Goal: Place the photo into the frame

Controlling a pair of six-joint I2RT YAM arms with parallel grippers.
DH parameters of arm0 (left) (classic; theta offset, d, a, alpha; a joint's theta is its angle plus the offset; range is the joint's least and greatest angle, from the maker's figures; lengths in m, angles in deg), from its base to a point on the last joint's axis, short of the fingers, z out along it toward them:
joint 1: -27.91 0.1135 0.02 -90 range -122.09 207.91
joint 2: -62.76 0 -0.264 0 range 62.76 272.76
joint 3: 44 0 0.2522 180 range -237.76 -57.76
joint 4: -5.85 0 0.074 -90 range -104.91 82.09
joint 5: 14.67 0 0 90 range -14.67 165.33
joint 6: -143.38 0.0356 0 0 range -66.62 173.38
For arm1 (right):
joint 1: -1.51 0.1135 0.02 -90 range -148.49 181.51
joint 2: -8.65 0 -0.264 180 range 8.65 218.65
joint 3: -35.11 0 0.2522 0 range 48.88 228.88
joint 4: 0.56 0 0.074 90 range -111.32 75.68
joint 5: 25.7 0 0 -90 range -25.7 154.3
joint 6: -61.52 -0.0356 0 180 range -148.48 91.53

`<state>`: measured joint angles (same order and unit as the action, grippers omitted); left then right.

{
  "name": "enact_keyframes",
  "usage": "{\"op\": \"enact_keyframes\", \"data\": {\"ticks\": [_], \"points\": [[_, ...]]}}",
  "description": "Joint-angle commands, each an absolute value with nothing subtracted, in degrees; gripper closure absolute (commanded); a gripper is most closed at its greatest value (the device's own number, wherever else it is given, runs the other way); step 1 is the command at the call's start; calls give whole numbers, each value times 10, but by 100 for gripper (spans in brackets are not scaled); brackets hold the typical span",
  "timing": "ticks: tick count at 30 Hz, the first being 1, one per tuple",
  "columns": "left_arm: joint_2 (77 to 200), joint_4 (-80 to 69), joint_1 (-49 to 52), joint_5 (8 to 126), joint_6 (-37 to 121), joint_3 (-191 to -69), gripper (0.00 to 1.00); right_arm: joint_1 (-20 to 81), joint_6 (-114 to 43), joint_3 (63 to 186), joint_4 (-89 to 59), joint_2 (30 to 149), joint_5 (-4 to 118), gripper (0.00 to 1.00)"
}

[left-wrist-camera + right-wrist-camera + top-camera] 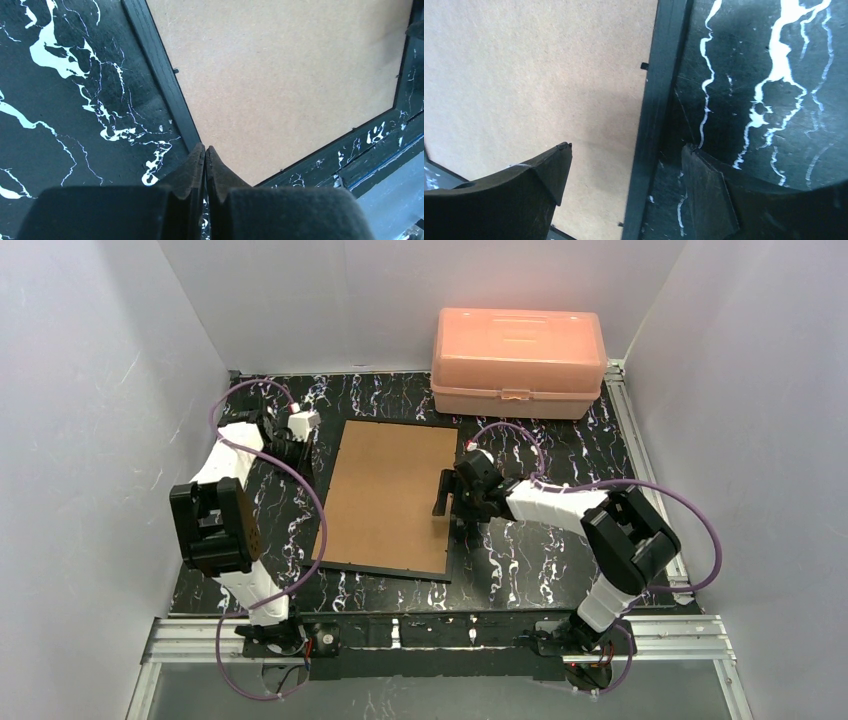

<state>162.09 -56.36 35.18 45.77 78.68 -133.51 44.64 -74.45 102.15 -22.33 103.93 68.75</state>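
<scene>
Presently no photo in sight in any view – not on the tabletop, not in either arm's grip. Frame lying face down mid-tabletop, brown backing board seated flat inside its black rails. Fits two readings: photo already shut in beneath the board, or board yet to come out to admit it. Not settled by these views.

Left jaws pressed together, tips at the frame's left rail near a corner. Right jaws apart, straddling the right rail – one finger over the board, the other over the tabletop. Small retaining tab visible on that rail's inner edge.

Judged requirements for good work at the rail:
- left tips kept firm against the rail as a brace, frame liable to slide on the smooth tabletop;
- right fingertip kept low and shallow at the tab, no gouging of the soft board;
- board kept level.

Orange case at the far edge, well apart.
</scene>
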Motion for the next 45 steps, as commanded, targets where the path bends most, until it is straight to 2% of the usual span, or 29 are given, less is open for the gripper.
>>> {"op": "enact_keyframes", "data": {"ticks": [1,4,6,7,8,13,17,22,29,32,38,41,45], "points": [[1591,-601,349,438,777,-1348,100,462,-670,998,-209,961,741,10],[1588,-601,349,443,779,-1340,100,475,-605,979,-190,899,754,2],[1598,-602,351,442,773,-1331,98,482,-586,980,-208,887,776,1],[1608,-600,351,446,769,-1326,87,480,-586,985,-224,892,778,1],[1618,-593,351,452,759,-1318,81,478,-585,988,-232,902,774,1],[1670,-550,351,492,743,-1312,59,478,-616,992,-213,938,739,2],[1696,-533,351,514,746,-1323,51,492,-610,971,-179,919,735,2],[1721,-526,349,500,741,-1321,50,529,-567,965,-177,900,767,2],[1732,-515,339,480,730,-1297,56,685,-419,981,-152,894,879,1],[1742,-512,334,479,723,-1295,65,747,-367,986,-122,922,906,1],[1727,-494,326,495,700,-1274,90,851,-245,1005,-32,1006,994,1],[1701,-499,326,494,689,-1272,96,887,-194,1022,4,1055,1038,1],[1671,-513,326,488,679,-1280,99,919,-130,1038,52,1106,1077,1]]}}
